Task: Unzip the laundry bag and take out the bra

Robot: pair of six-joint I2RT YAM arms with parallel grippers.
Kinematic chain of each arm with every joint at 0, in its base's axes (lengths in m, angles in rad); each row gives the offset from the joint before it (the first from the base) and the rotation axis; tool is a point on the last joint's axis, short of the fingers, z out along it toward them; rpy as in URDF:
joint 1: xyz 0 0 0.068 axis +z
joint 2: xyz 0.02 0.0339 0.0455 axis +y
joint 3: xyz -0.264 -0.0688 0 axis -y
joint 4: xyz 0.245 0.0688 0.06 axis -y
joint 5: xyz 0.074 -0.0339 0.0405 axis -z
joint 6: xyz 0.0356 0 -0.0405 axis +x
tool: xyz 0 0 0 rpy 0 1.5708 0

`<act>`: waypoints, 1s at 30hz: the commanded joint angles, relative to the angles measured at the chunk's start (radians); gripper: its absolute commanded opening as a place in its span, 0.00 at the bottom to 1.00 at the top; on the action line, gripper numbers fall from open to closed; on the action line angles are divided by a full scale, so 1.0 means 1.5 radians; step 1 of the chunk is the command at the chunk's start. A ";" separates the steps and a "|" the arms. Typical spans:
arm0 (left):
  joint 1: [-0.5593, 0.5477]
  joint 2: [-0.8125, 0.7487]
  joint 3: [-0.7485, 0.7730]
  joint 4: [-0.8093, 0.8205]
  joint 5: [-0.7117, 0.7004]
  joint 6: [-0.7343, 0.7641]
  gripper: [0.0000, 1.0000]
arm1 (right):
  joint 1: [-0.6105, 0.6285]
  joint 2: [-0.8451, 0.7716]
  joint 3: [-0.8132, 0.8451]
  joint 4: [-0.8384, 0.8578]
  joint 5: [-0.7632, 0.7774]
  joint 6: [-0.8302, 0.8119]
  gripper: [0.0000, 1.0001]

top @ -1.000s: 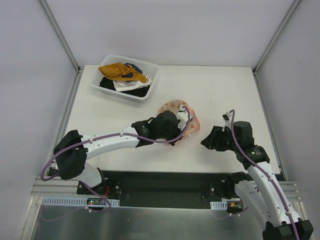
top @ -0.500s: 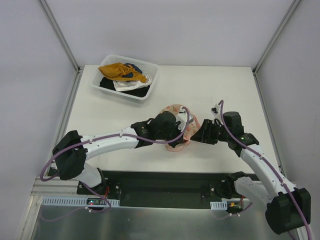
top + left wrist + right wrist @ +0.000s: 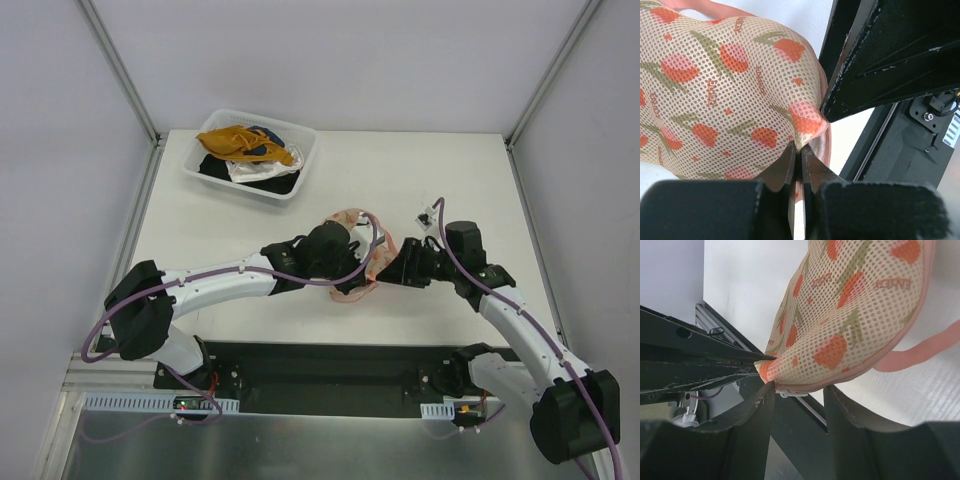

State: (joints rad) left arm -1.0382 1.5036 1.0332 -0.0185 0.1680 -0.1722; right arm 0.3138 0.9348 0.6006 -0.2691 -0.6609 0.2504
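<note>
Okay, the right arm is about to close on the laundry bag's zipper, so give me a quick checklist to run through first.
1. Left gripper anchoring the laundry bag: ok, its jaws are shut on a fold of mesh.
2. Right gripper open: ok, there is a clear gap between its fingers.
3. Zipper pull inside that gap: ok, a small whitish tab sits at the bag's edge between the fingers.
4. Zipper already started: not ok, the rim looks closed where visible.
5. Bra inside: cannot tell, the mesh hides the contents.
6. Bin of clothes away from both arms: ok, it sits at the table's far left.
</note>
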 commanded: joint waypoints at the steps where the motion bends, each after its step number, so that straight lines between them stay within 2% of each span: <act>1: 0.008 -0.020 0.005 0.039 0.019 -0.005 0.00 | 0.003 0.013 0.005 0.033 -0.067 -0.016 0.46; 13: 0.017 -0.010 0.014 0.043 0.030 -0.001 0.00 | 0.003 0.020 0.011 0.009 -0.128 -0.080 0.47; 22: 0.022 -0.004 0.019 0.043 0.040 -0.001 0.00 | 0.003 0.014 0.015 -0.007 -0.103 -0.092 0.49; 30: 0.028 0.001 0.023 0.044 0.057 -0.004 0.00 | 0.003 0.034 0.011 0.012 -0.078 -0.104 0.47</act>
State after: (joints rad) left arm -1.0080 1.5036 1.0336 0.0032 0.2115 -0.1719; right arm 0.3141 0.9657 0.6003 -0.2829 -0.7895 0.1287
